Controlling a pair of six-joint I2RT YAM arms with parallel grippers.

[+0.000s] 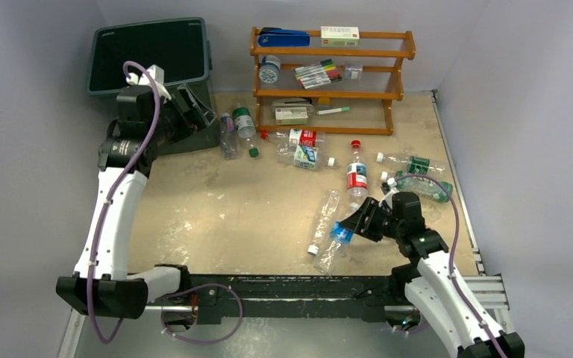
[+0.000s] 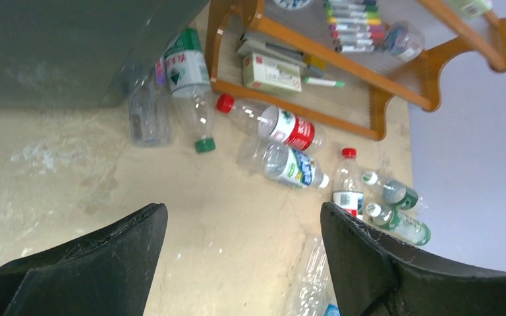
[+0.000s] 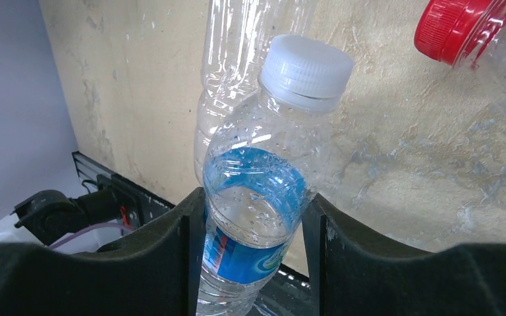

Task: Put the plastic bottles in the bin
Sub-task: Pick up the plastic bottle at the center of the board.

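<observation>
Right gripper (image 3: pixel 253 227) pinches the blue-label bottle (image 3: pixel 263 191) just below its shoulder. Both fingers (image 3: pixel 171 250) touch its sides, and the white cap points away from the wrist. The right wrist view shows this contact best. In the top view the right gripper (image 1: pixel 352 224) covers only part of the bottle, with the blue label (image 1: pixel 337 237) and clear body showing past the fingertips. Can't tell if the bottle is off the table (image 1: pixel 254 216).

An unlabelled clear bottle (image 3: pixel 237 66) lies just beyond the held one and overlaps it in the wrist view. The top view shows it lying alongside (image 1: pixel 324 221). A red-capped bottle (image 3: pixel 461 26) sits ahead-right of the fingers; which one it is in the top view is unclear.

Left gripper (image 2: pixel 244 257) has its fingers spread wide, with nothing between them and bare table below. In the wrist view the bin (image 2: pixel 59 46) is only a dark wall ahead-left. Only the top view shows its rim and open mouth (image 1: pixel 153 24), with the left gripper (image 1: pixel 198 112) just beside its front wall. The inside is too dark to read.

Ahead of the left fingers, a crushed clear bottle (image 2: pixel 148 112) and a green-label bottle (image 2: pixel 188 72) lie against the bin. Further right are a red-label bottle (image 2: pixel 277 125) and a blue-green-label bottle (image 2: pixel 290 164). A pair of green bottles (image 2: pixel 395 194) lies far right. The orange rack (image 2: pixel 369 76) holding markers (image 2: pixel 352 26) stands behind them.
</observation>
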